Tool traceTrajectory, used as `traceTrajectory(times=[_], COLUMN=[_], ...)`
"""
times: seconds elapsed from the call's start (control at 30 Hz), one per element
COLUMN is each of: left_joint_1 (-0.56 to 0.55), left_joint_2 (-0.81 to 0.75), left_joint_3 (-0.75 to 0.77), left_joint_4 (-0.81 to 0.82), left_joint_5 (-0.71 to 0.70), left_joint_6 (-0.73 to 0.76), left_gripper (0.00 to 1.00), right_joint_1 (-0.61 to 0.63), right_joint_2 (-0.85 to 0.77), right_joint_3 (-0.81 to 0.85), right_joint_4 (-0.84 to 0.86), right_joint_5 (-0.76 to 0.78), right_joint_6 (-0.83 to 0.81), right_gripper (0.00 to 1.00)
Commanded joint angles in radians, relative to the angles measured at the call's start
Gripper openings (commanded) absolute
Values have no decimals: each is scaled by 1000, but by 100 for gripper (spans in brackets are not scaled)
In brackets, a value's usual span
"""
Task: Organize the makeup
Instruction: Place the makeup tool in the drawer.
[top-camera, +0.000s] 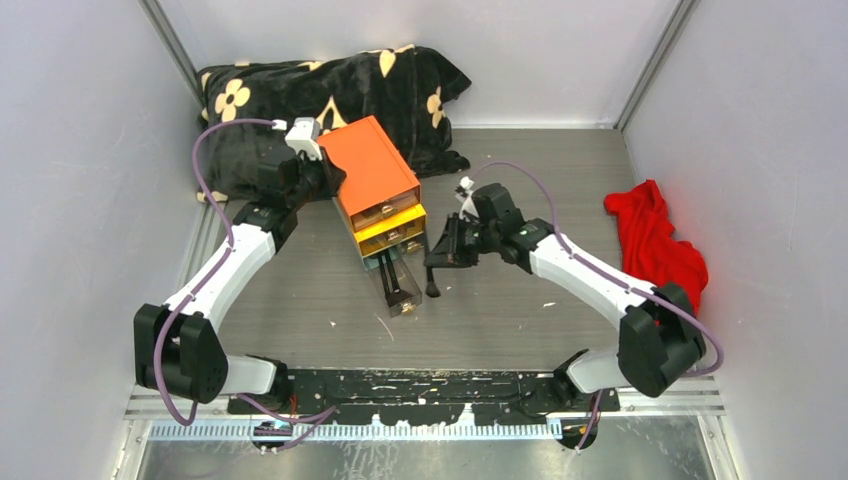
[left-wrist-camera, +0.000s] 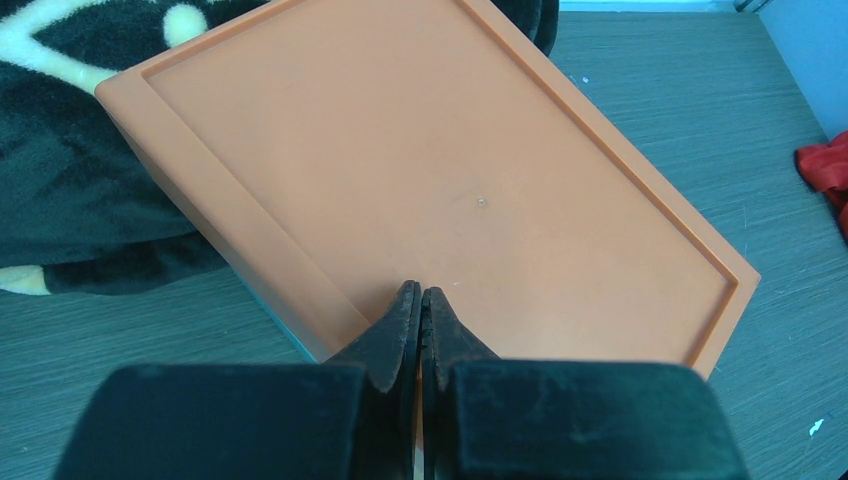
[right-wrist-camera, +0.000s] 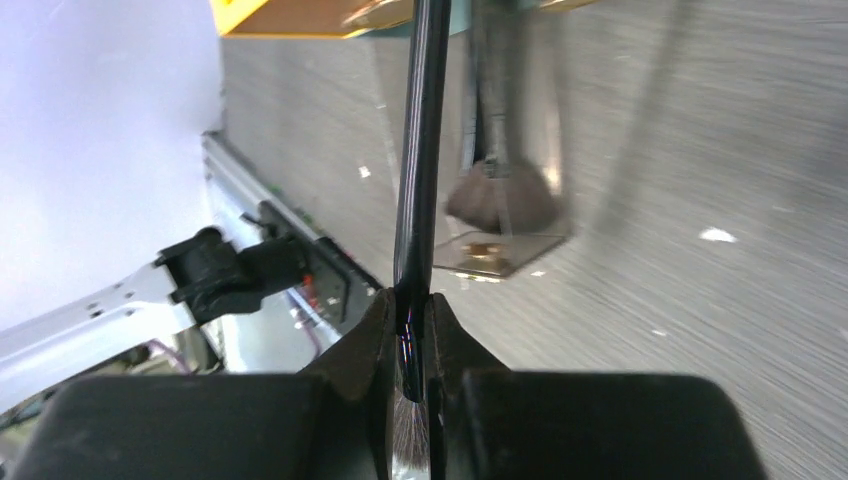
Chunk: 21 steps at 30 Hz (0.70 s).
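Note:
My right gripper (top-camera: 443, 258) is shut on a slim black brush (top-camera: 433, 285), just right of the pulled-out clear drawer (top-camera: 397, 285). In the right wrist view the brush handle (right-wrist-camera: 420, 150) runs up from between my fingers (right-wrist-camera: 372, 335), and its bristles sit back inside the gripper (right-wrist-camera: 411, 300). A second brush with a fluffy head (right-wrist-camera: 500, 195) lies in the clear drawer (right-wrist-camera: 495, 250). My left gripper (top-camera: 328, 180) is shut and empty, its tips (left-wrist-camera: 421, 292) over the near edge of the orange box top (left-wrist-camera: 450, 170). The pink palette and the tubes are out of view.
The orange-topped box (top-camera: 372, 165) stands at the back centre with yellow-fronted drawers (top-camera: 392, 228) below. A black flowered blanket (top-camera: 300, 95) lies behind it and also shows in the left wrist view (left-wrist-camera: 60, 200). A red cloth (top-camera: 655, 240) lies at the right wall.

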Motion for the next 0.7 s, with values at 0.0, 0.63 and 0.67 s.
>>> traceTrajectory(times=[0.0,0.63,0.67], left_joint_1=[8,9,8], left_joint_2=[27,20,18], left_joint_3=[-5,-17,-17], left_joint_4=[-146,-142,-143], left_joint_5=[-24,-19,-20], left_joint_6=[11,11,12], left_gripper=[0,0,0], right_joint_1=[81,206,207], right_joint_2=[67,116,121], right_joint_3=[-21,-159,-162], right_joint_4=[293,492,494], right_joint_5=[-154,-146,-146], right_joint_6=[191,405,413], right_gripper=[1,1,1])
